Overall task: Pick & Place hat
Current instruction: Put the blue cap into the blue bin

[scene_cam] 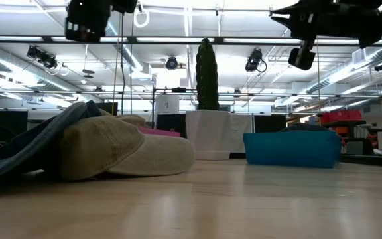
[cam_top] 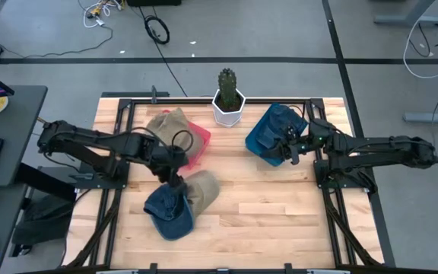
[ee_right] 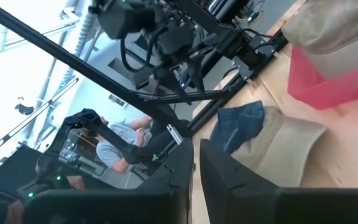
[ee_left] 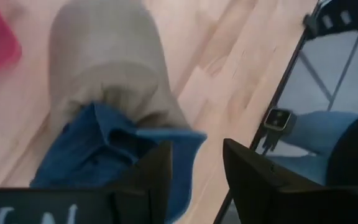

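- A potted cactus stands at the table's far edge, midway.
- A bin holding a cap lies to its left.
- Another bin, holding a denim cap, lies to its right.
- Two caps overlap near the left-front: a denim one in front of a tan one.

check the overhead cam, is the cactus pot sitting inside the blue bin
No, the cactus pot stands on the table at the back edge, left of the blue bin.

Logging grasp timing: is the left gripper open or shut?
Open: the left gripper shows a gap between its fingers, above the blue hat.
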Controlling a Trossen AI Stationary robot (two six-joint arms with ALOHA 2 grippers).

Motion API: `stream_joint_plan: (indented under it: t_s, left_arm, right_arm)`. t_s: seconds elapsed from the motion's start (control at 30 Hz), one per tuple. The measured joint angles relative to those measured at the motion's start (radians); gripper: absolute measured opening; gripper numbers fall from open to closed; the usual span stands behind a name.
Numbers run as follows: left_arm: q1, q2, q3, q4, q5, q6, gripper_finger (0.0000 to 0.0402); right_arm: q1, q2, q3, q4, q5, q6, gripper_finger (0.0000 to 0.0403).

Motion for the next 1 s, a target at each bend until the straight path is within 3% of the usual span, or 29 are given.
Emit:
stream_joint_plan:
  t_s: [0.1, 0.27, 0.5, 0.7, 1.0]
  left_arm:
    - [-0.015, 0.0, 0.0, -0.03, -0.015, -0.056, 0.0169]
    - [-0.018, 0.033, 0.0, -0.126, -0.111, -0.28, 0.021]
    - [-0.017, 0.131, 0.0, -0.15, -0.115, -0.398, 0.0254]
    - [-0.012, 0.232, 0.0, -0.138, -0.114, -0.479, 0.026]
    - [-0.012, 0.323, 0.0, -0.04, -0.106, -0.478, 0.0255]
  right_arm:
    - [0.0, 0.0, 0.0, 0.001, 0.001, -0.002, 0.0031]
    - [0.0, 0.0, 0.0, 0.003, 0.001, -0.003, 0.0031]
    - [0.0, 0.0, 0.0, 0.016, 0.001, -0.007, 0.0031]
    - [0.0, 0.0, 0.0, 0.024, 0.002, -0.007, 0.0031]
    - [0.0, 0.0, 0.0, 0.029, 0.002, -0.003, 0.0031]
